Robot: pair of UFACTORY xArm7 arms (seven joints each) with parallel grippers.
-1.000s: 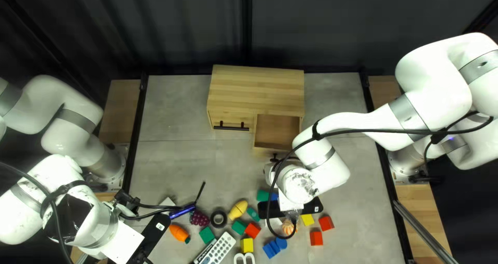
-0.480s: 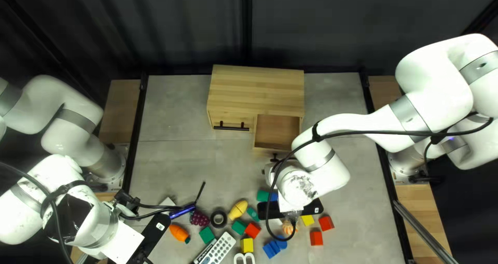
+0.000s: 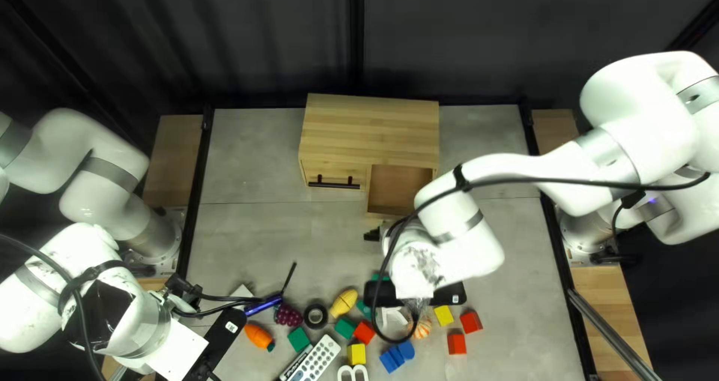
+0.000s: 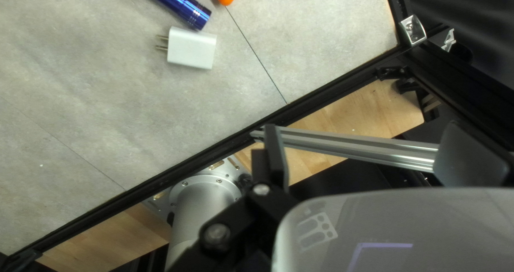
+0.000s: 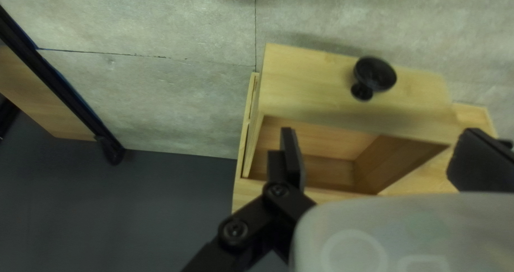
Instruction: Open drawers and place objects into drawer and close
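Drawer opening apparently done on one side, with loading next. Find the drawer (image 3: pixel 399 194) pulled out near the middle of the frame, from the wooden cabinet (image 3: pixel 371 126) at upper centre. See the black knob (image 5: pixel 373 74) untouched, ahead of the right gripper (image 5: pixel 383 138), fingers well apart and gripping nothing. Likewise for the left gripper (image 4: pixel 363 130), fingers spread, at lower left of the frame. Look for likely cargo at bottom centre: a yellow lemon (image 3: pixel 344 302), a remote (image 3: pixel 314 359), a red block (image 3: pixel 471 322) further right. Now probably time to swing the right gripper away from the drawer, lower onto one piece, close, then lift above the drawer's walls before letting go. Best to avoid bumping the drawer front, for fear of nudging it shut.
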